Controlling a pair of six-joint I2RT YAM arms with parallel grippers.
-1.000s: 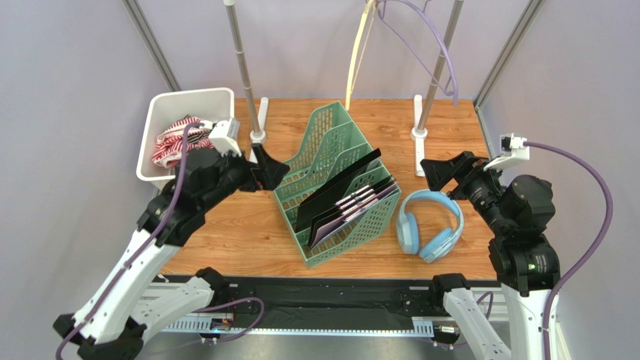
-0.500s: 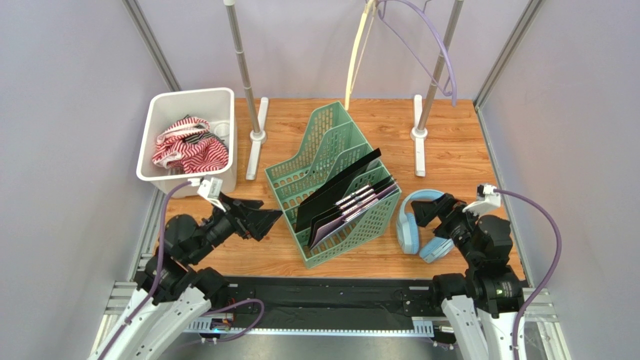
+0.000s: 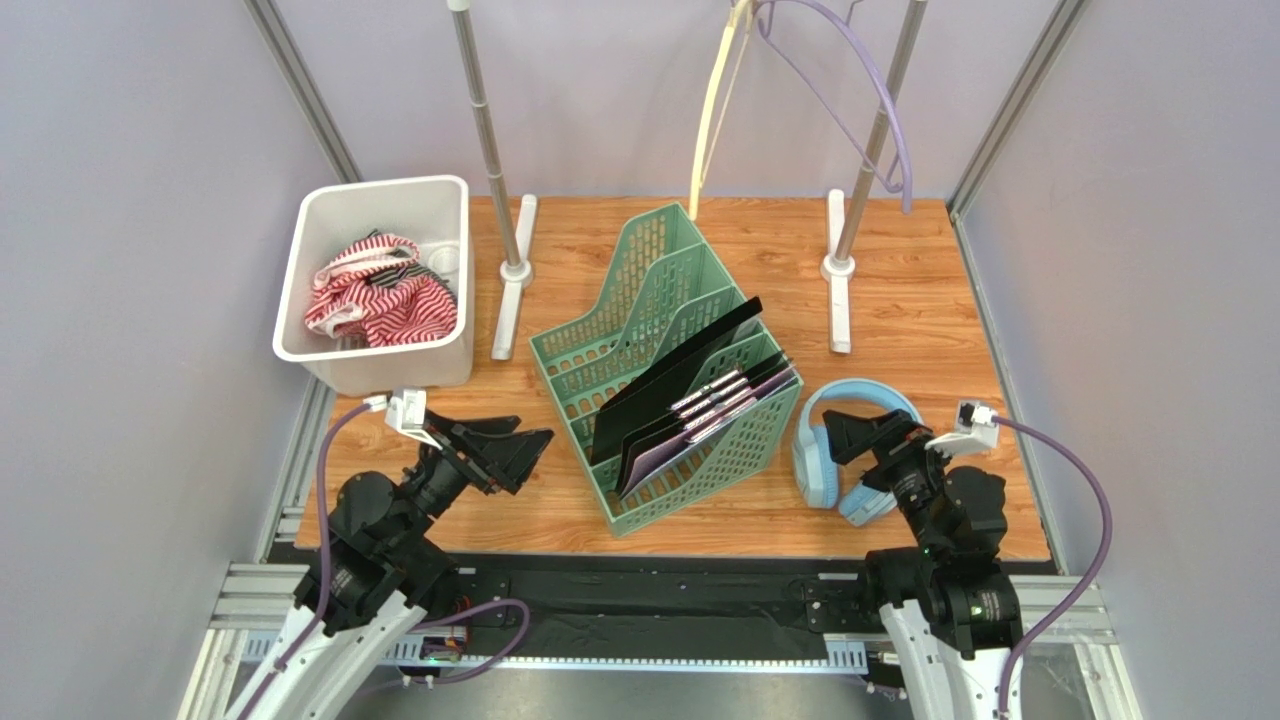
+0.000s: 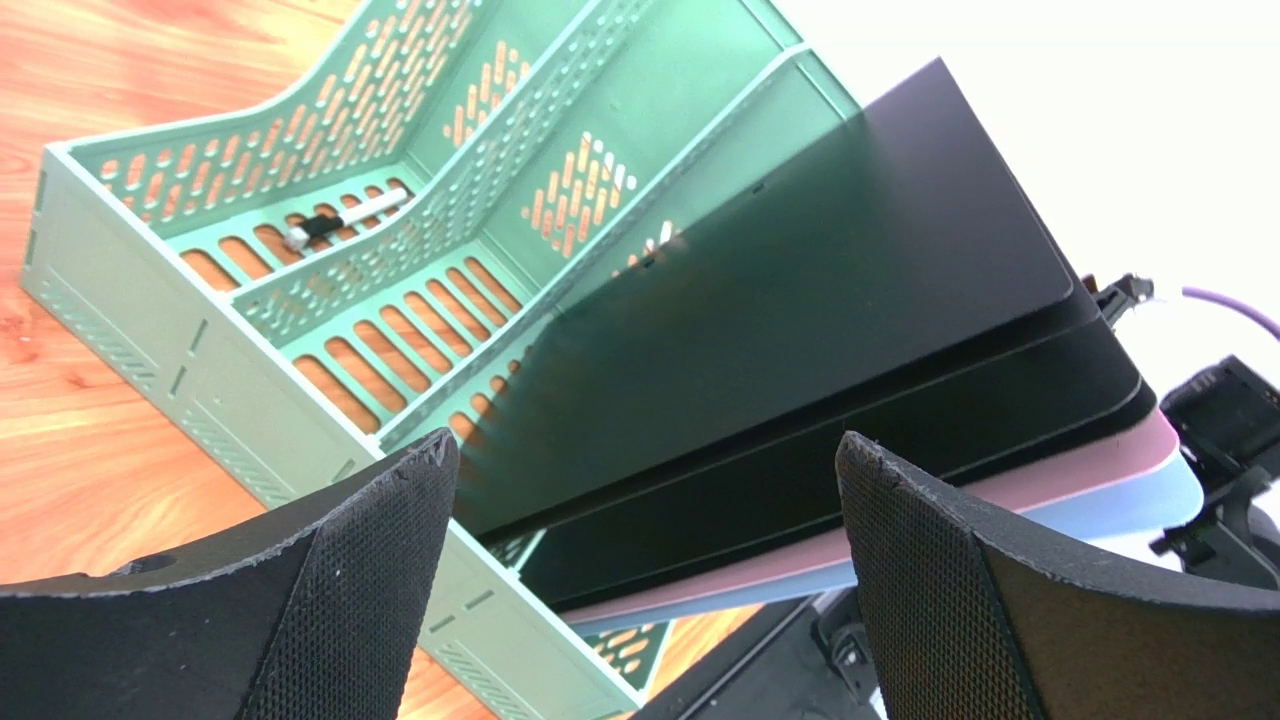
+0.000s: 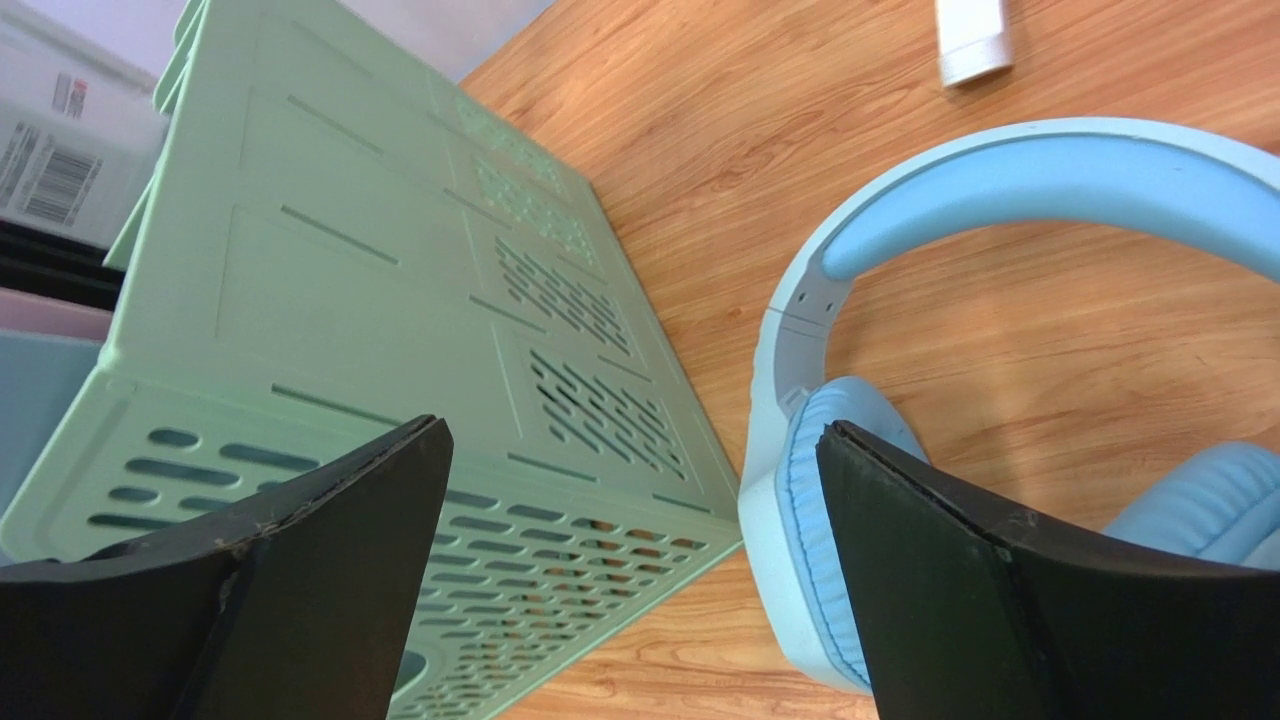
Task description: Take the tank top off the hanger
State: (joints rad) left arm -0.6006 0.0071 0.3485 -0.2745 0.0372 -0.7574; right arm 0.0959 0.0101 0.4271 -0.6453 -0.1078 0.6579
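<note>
Now the left claw hangs well above the near part of the wooden table. Its two black fingers are spread wide, with nothing between them. Just ahead of this claw, and to its right, stands the green plastic file organizer with slotted walls. Thin black boards lean in its near compartments, with a pink sheet and a pale blue sheet under them.

The right claw is also spread wide and grips nothing. Directly under it and ahead of it lie the light blue over-ear headphones, flat on the wood. The green organizer is just beside them, to the left of this claw.

The red-and-white striped tank top lies crumpled inside the white plastic bin. The bin stands well beyond the left claw and a little to its left, at the far left corner of the table. The thin lilac hanger hangs bare, high up at the back, far beyond the right claw and well apart from the tank top. A cream hanger hangs near it, on its left.
</note>
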